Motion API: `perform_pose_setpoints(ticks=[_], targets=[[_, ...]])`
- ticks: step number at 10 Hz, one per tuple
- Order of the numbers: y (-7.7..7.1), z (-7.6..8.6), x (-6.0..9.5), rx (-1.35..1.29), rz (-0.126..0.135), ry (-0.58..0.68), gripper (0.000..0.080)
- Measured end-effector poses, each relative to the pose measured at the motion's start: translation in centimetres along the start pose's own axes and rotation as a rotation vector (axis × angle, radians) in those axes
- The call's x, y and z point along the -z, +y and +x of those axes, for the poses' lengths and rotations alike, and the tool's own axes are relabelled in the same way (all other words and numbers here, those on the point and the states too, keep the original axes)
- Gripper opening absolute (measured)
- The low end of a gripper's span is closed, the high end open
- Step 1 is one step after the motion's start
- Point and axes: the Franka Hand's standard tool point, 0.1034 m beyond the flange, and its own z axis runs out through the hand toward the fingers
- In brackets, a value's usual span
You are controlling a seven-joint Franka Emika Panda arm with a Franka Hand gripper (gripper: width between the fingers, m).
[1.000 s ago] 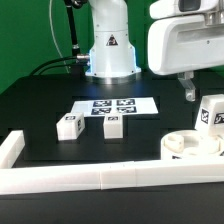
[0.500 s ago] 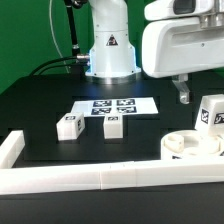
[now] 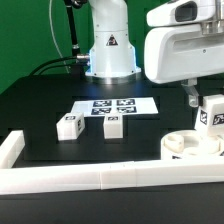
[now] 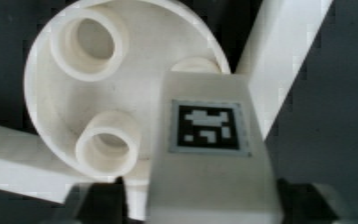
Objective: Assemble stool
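The round white seat [image 3: 185, 147] lies at the exterior view's right, against the border rail. One tagged white leg [image 3: 212, 113] stands upright on it. My gripper [image 3: 207, 98] hangs just over that leg's top, with one dark finger [image 3: 191, 96] showing beside it. In the wrist view the leg [image 4: 208, 120] runs between my fingers [image 4: 105, 200], with a small gap on the left side only. The seat [image 4: 140, 70] with two round sockets lies behind it. My gripper [image 4: 202, 208] is open around the leg. Two loose legs [image 3: 68, 126] [image 3: 112, 126] lie mid-table.
The marker board [image 3: 115, 104] lies flat in front of the robot base [image 3: 108, 50]. The long white border rail [image 3: 90, 178] runs along the near edge and turns up at the exterior view's left. It also shows in the wrist view [image 4: 291, 50].
My gripper swung a little to the exterior view's left, then back right and slightly lower, over the standing leg. The leg, seat and loose legs have not moved.
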Motion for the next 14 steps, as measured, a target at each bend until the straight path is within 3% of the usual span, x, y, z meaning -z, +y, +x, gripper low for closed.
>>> perform_pose_setpoints(ticks=[1,5,10,14], targets=[[-0.17,0.11,-0.06,0.009,0.001,0.006,0.0335],[-0.17,0.12,-0.05,-0.041,0.002,0.006,0.0335],[-0.08,0.13,-0.05,-0.655,0.008,0.043,0.0335],[0.26,0.17,-0.06,-0.887,0.021,0.048,0.0337]])
